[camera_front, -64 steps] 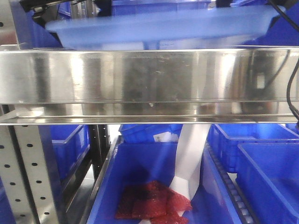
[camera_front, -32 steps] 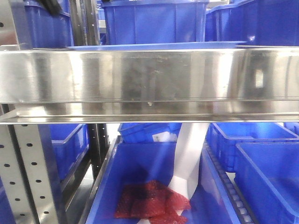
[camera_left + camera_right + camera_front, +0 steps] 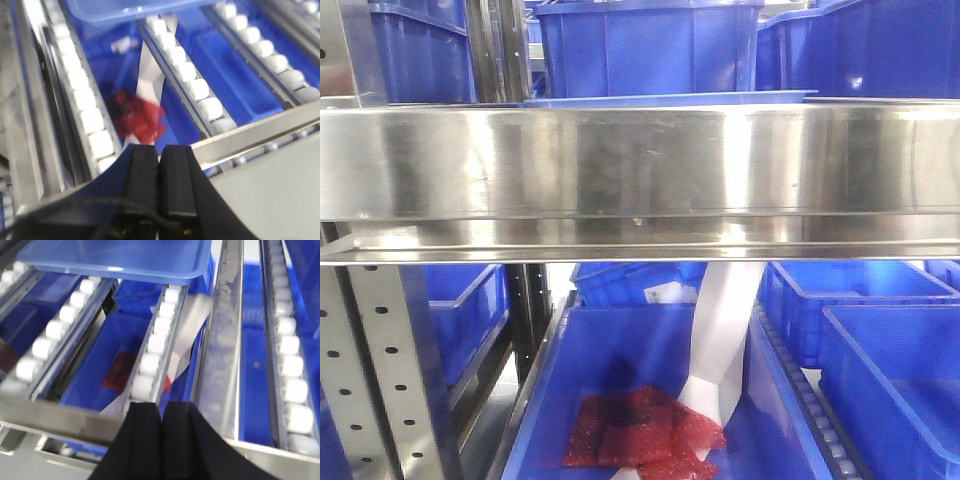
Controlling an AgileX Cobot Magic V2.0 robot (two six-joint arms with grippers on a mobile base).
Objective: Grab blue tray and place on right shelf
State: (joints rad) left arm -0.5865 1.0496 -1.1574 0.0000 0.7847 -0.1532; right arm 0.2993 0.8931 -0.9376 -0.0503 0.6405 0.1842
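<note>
The blue tray (image 3: 670, 99) lies flat on the right shelf, only its thin rim showing above the stainless-steel front lip (image 3: 640, 165). In the left wrist view the tray (image 3: 135, 7) rests on white roller tracks (image 3: 197, 90) far ahead of my left gripper (image 3: 160, 152), which is shut and empty near the lip (image 3: 260, 132). In the right wrist view the tray (image 3: 120, 257) sits on the rollers (image 3: 150, 345), well ahead of my right gripper (image 3: 161, 410), shut and empty above the lip (image 3: 55, 412). Neither gripper touches the tray.
Deep blue bins (image 3: 650, 50) stand behind the tray on the shelf. Below, a blue bin holds a red mesh bag (image 3: 640, 435) and a white strip (image 3: 725, 330). More bins (image 3: 890, 380) sit at lower right. A grey perforated upright (image 3: 380, 370) stands at left.
A second ago the tray hung above the lip, held at both ends. It has since come down onto the shelf, and both grippers have left the front view.
</note>
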